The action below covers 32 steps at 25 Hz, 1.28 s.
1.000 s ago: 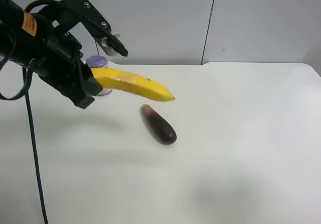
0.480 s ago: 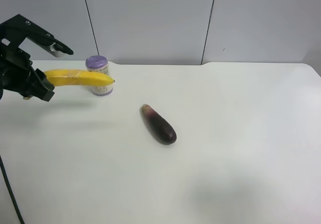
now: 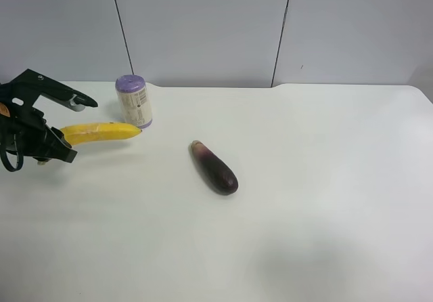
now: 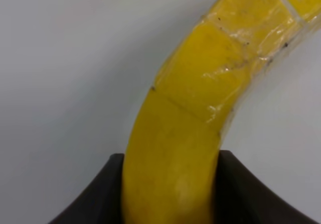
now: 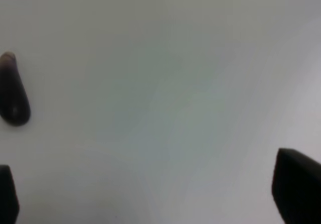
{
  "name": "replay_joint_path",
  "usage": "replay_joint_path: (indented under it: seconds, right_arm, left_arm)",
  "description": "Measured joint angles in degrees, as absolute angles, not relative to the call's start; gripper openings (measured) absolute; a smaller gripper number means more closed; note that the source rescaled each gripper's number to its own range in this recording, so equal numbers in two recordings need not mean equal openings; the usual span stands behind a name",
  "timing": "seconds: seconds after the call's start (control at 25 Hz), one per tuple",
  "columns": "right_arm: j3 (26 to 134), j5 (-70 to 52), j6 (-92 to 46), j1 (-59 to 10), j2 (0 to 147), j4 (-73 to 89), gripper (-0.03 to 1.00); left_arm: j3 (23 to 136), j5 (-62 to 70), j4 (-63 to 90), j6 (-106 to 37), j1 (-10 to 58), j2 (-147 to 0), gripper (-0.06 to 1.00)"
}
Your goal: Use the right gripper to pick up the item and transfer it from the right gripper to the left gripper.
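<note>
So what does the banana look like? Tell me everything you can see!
The banana is yellow and gently curved, with tiny dark specks and what looks like shiny clear tape on its skin. The left hand pinches one end between its two black fingers. The rest sticks out sideways, nearly level, its free tip ending near the purple-lidded can. It seems to hover low over the white table; nothing else touches it.

A white table [image 3: 325,248] spreads wide under soft, even light. Behind it stands a pale grey panelled wall [image 3: 203,24], split into 3 panels by 2 thin dark seams [image 3: 282,31].
</note>
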<state>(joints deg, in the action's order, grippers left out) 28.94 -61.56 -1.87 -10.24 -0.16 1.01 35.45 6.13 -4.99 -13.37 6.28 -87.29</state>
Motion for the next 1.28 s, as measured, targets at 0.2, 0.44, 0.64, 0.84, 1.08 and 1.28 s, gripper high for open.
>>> replay_joint_path:
  seconds: [0.2, 0.44, 0.64, 0.84, 1.08, 1.28]
  right_arm:
    - [28.94, -61.56, -1.87, -10.24, -0.16, 1.01, 1.0]
    - [28.94, -61.56, -1.87, -10.24, -0.16, 1.01, 1.0]
    - [28.94, -61.56, -1.87, -10.24, -0.16, 1.01, 1.0]
    - [28.94, -61.56, -1.87, -10.24, -0.16, 1.01, 1.0]
    - [28.94, -61.56, -1.87, -10.24, -0.16, 1.01, 1.0]
    - [28.94, -61.56, -1.87, -10.24, -0.16, 1.01, 1.0]
  left_arm:
    - [35.45, 5.19, -4.99, -12.44, 6.28, -92.6, 0.01]
    - [35.45, 5.19, -4.99, -12.38, 6.28, -94.22, 0.01]
    - [35.45, 6.43, -4.99, -11.56, 6.28, -94.22, 0.05]
    - [35.45, 6.82, -4.99, -8.89, 6.28, -94.22, 0.87]
    - [35.5, 7.4, -4.99, -8.77, 6.28, -94.22, 0.99]
    - [35.5, 8.71, -4.99, -8.77, 6.28, -91.67, 0.99]
